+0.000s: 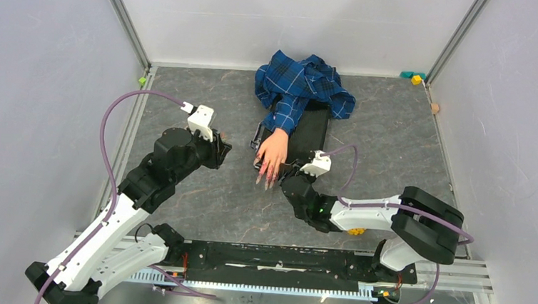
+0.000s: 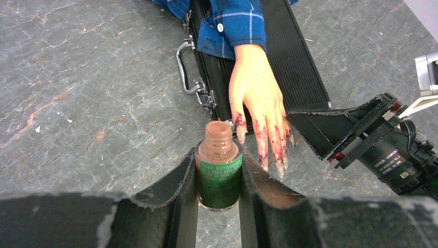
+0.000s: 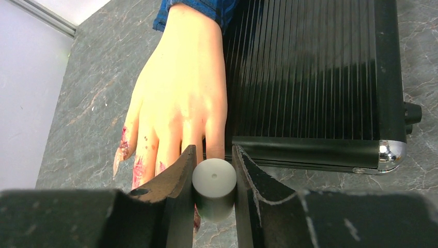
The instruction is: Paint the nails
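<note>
Nails (image 2: 268, 150), long, pointed and streaked dark red, tip a mannequin hand (image 2: 255, 82) lying palm down on the near end of a black case (image 2: 304, 67). Its fingers overhang the case edge above the grey surface (image 2: 77, 103), and a blue plaid sleeve (image 2: 232, 23) covers the wrist.

The nails look thin, stiff and light, and probably brittle at the points. They are best touched only with soft brush strokes, never gripped. The hand appears to rest loose, so a firm push could shift it. Smears of red also mark the fingers.

The left claw (image 2: 219, 155) is clamped on the labelled body of a small glass bottle (image 2: 219, 170), held upright high above and to the left of the nails. The bottle has no cap on its neck and looks full of brownish polish, though the exact level cannot be told. Smooth glass is likely slippery, so the wide label band seems the sound place to hold it.

The right claw (image 3: 213, 152) is closed on a grey round cap (image 3: 214, 178) just beside the fingertips. Any brush beneath the cap is hidden from view.
</note>
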Robot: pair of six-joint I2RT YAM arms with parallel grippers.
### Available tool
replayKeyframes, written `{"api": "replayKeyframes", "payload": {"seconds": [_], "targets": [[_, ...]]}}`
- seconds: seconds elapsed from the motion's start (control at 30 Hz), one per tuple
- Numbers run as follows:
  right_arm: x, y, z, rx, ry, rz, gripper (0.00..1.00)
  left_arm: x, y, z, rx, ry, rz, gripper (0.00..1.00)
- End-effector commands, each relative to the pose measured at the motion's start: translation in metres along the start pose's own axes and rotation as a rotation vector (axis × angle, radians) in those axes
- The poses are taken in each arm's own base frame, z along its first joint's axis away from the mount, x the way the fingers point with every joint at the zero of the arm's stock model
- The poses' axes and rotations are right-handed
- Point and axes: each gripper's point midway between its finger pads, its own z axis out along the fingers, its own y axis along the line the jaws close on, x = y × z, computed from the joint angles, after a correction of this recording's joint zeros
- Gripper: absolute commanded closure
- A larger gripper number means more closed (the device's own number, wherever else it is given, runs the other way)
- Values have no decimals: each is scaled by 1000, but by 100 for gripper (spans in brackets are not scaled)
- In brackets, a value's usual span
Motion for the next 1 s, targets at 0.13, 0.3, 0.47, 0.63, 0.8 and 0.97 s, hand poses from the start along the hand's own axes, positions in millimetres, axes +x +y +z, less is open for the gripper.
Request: {"api": "replayKeyframes", "payload": {"seconds": [0.13,0.3,0.47,0.63,0.8,0.97], "targets": [[-4,8,4,26,-35,41,100,-7,-1,1,17,-23,37,98],[-4,7,4,36,-38,34,100,-6,-1,0,18,-22,39,98],[-6,4,3,44,-46,34,100,-6,-1,1,18,-21,39,98],[-6,1,3,55,-52,31,100,-6,-1,1,17,-20,39,98],[-5,1,4,57,-55,32,100,-6,-1,1,16,-21,38,98],[-5,3,5,57,-57,34,100,-6,0,1,16,-20,38,98]]}}
